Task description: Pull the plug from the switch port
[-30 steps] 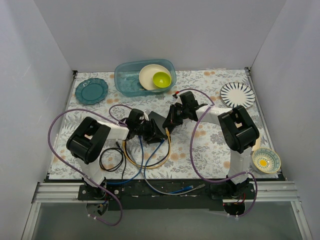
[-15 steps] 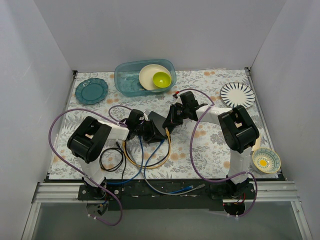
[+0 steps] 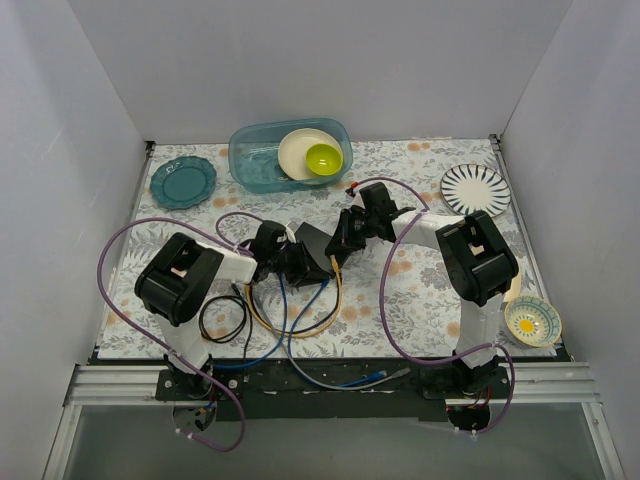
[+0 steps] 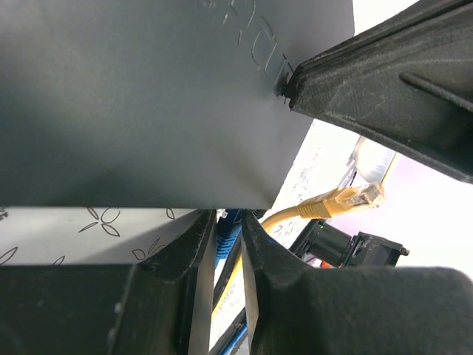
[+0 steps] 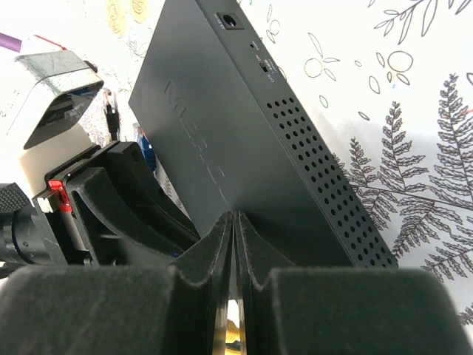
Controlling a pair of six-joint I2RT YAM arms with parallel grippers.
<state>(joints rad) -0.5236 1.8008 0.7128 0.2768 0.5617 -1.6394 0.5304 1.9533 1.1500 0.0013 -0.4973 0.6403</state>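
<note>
The flat black switch (image 3: pixel 318 243) lies mid-table between both grippers; it also shows in the left wrist view (image 4: pixel 148 96) and the right wrist view (image 5: pixel 222 140). My left gripper (image 3: pixel 298 262) sits at the switch's near edge, and its jaws (image 4: pixel 223 229) are closed on a blue plug (image 4: pixel 228 231) right at that edge. A yellow plug (image 4: pixel 347 200) hangs free beside the switch, out of any socket. My right gripper (image 3: pixel 338 245) is shut, its tips (image 5: pixel 236 218) pressed against the switch's right corner.
A teal tub (image 3: pixel 262 165) with a cream plate and a green bowl (image 3: pixel 323 158) stands at the back. A teal plate (image 3: pixel 183 182) is back left, a striped plate (image 3: pixel 475 188) back right, a small bowl (image 3: pixel 532 322) front right. Yellow, blue and black cables (image 3: pixel 290 320) loop toward the front.
My left gripper has shifted very slightly at the switch's edge. Nothing else has visibly moved.
</note>
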